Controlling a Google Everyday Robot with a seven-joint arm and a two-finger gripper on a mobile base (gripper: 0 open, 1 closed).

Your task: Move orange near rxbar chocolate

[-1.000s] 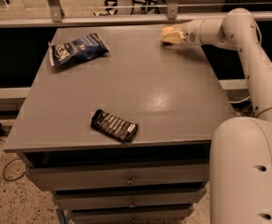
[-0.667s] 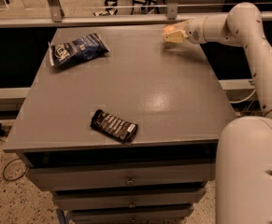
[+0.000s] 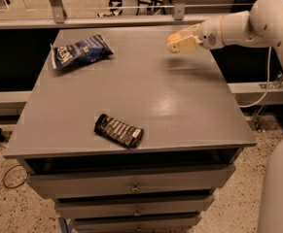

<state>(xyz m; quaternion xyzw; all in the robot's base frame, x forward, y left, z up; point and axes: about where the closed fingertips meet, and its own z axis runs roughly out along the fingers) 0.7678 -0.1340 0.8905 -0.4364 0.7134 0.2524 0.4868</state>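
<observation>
The gripper (image 3: 176, 41) hung just above the counter (image 3: 189, 110), well behind the rxbar chocolate (image 3: 118, 130) and off to its right, near the back right corner. It was clenched. The orange did not show on its own anywhere on the counter. A warm yellowish lump at the gripper's tip may have been it, which would have put the fruit in the grasp, but that was a judgement rather than a plain sight. On that reading the step in hand was the carry toward the bar. It would go best as a low, level sweep on the diagonal, ending over bare counter just behind the bar or to its right, never on the wrapper itself. The bar lay close to the front edge, and a round fruit rolls, so the release was best kept until the fruit touched the surface on the side away from that edge. The white arm (image 3: 238, 28) reached in from the right of the bar, across the back of the counter. A crinkled blue chip bag (image 3: 81, 51) lay well behind the bar and to its left, off the likely path. No thing lay between the gripper and the bar. Drawers (image 3: 136, 186) sat directly below it.
</observation>
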